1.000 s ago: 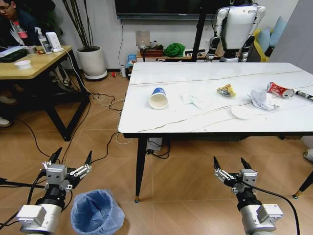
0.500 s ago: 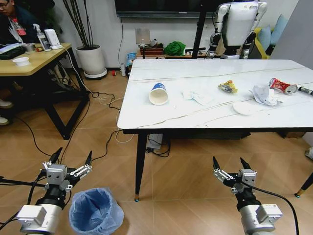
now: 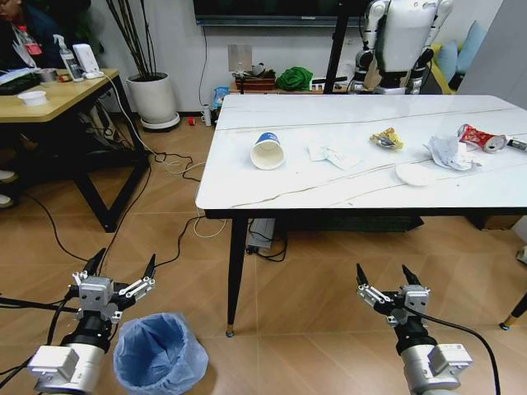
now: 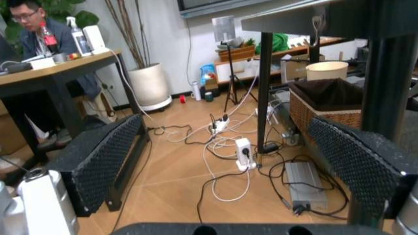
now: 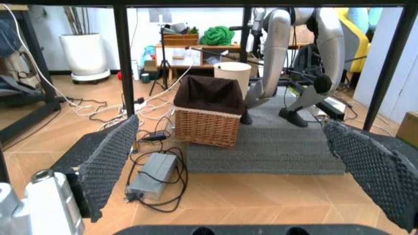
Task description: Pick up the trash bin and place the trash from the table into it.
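The trash bin (image 3: 160, 355), lined with a crinkly light-blue bag, stands on the floor at the lower left, just right of my open left gripper (image 3: 120, 271). My right gripper (image 3: 387, 278) hangs open low before the table (image 3: 247, 196). On the marble top lie a blue-and-white paper cup (image 3: 267, 153) on its side, crumpled tissues (image 3: 332, 155), a yellow wrapper (image 3: 385, 138), more tissue (image 3: 449, 151), a white lid (image 3: 413, 174), a crushed red can (image 3: 480, 138) and a dark stick (image 3: 517, 144). Both wrist views look under the table between open pads (image 4: 107, 157) (image 5: 107, 157).
Black table legs (image 3: 236, 274) stand between the grippers. Cables and a power strip (image 4: 244, 147) cross the floor. A wicker basket (image 5: 209, 113) and a cream bin (image 5: 232, 73) sit under the table's far side. A wooden desk (image 3: 58, 100) is left; a white robot (image 3: 403, 41) stands behind.
The whole head view has shifted: the table now sits slightly higher and nearer, the bin slightly higher and further left. That is camera motion. Both grippers keep their open pose.
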Controlling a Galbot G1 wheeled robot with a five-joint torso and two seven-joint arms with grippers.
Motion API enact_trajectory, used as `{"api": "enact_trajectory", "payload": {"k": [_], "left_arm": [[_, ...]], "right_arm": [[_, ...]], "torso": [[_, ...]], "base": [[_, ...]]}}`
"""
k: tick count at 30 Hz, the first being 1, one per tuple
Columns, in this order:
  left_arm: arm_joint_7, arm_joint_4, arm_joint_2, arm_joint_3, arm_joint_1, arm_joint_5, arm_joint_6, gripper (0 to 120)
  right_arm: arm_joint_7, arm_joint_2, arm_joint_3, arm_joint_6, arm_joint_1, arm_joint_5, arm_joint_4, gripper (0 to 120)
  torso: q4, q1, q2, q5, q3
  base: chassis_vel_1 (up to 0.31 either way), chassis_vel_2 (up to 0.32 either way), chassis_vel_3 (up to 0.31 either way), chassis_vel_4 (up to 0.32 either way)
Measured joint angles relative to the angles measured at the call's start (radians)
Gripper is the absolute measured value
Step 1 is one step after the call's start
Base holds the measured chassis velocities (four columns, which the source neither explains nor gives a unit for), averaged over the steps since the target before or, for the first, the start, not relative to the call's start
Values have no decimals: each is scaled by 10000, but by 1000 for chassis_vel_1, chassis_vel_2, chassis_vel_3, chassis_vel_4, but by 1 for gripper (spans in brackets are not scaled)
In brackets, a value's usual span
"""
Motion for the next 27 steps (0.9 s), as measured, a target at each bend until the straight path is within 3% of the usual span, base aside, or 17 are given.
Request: {"api": "enact_trajectory", "payload": {"k": [27], "left_arm": [[11, -184, 4, 62, 59, 118, 14, 100]], "right_arm": [[15, 0, 123, 111, -145, 27, 138, 100]], "torso": [[0, -393, -1060, 0, -671]], "base": [[0, 0, 0, 0]]}}
